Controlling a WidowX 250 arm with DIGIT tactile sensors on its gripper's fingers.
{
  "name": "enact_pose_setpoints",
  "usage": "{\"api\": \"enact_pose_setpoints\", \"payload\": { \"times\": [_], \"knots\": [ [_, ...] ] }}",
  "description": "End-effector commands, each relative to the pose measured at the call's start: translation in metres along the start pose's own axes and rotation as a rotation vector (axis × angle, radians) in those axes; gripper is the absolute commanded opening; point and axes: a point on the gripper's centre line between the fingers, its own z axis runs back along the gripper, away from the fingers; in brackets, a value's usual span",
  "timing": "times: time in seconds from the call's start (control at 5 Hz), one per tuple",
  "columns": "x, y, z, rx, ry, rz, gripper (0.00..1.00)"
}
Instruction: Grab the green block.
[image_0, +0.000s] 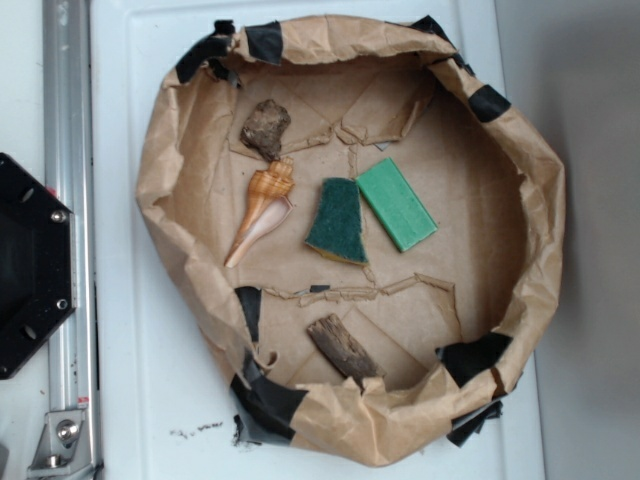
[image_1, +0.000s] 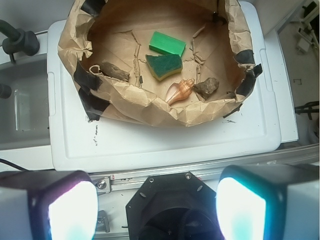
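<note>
Nothing done yet: we see the green block (image_0: 397, 204) lying untouched in the paper bowl (image_0: 170, 200), touching the dark sponge (image_0: 337, 222), while our gripper (image_1: 157, 202) hangs spread, far back, full approach left.

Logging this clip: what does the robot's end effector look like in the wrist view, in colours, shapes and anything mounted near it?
Only the end effector shows, at the bottom of the wrist view. Its two fingers are pale grey, blocky, with rounded corners, and their inner pads glow whitish with cyan and pink fringes, blurred by closeness. No cables or markings on them can be made out. The arm itself is out of view.
</note>
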Motion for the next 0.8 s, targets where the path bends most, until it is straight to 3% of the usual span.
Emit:
{"api": "enact_pose_setpoints", "payload": {
  "times": [0.0, 0.2, 0.4, 0.6],
  "knots": [
    [0.0, 0.0, 0.0, 0.0, 0.0, 0.0, 1.0],
    [0.048, 0.008, -0.025, 0.068, -0.043, -0.259, 1.0],
    [0.098, 0.01, -0.049, 0.137, -0.183, -0.361, 1.0],
    [0.142, 0.003, -0.104, 0.022, -0.235, -0.46, 1.0]
  ]
}}
